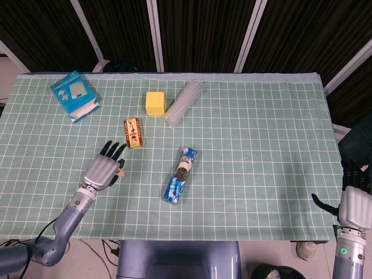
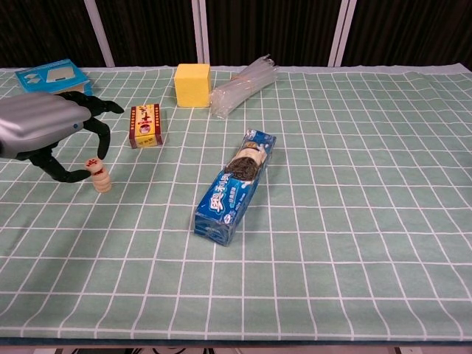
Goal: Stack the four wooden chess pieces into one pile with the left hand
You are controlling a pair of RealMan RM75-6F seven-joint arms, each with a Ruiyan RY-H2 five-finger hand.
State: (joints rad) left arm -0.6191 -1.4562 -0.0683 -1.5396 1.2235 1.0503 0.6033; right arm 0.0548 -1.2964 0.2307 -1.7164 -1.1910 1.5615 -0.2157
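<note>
- Green gridded surface (image 2: 354, 221): chess-piece pile (image 2: 99, 177) stands upright near its left edge.
- Your left robot hand (image 2: 44, 133) arches over the top piece; whether it grips, I cannot tell.
- Right robot hand (image 1: 354, 203) hangs off the surface, fingers apart, holding nothing.

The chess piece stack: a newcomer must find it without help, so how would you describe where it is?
Start at the green checked tablecloth and go to its left side, where the left hand hovers. Under its fingertips, just nearer than the red and yellow box, stands the chess piece stack: small pale wooden discs piled upright, red mark on top.
</note>
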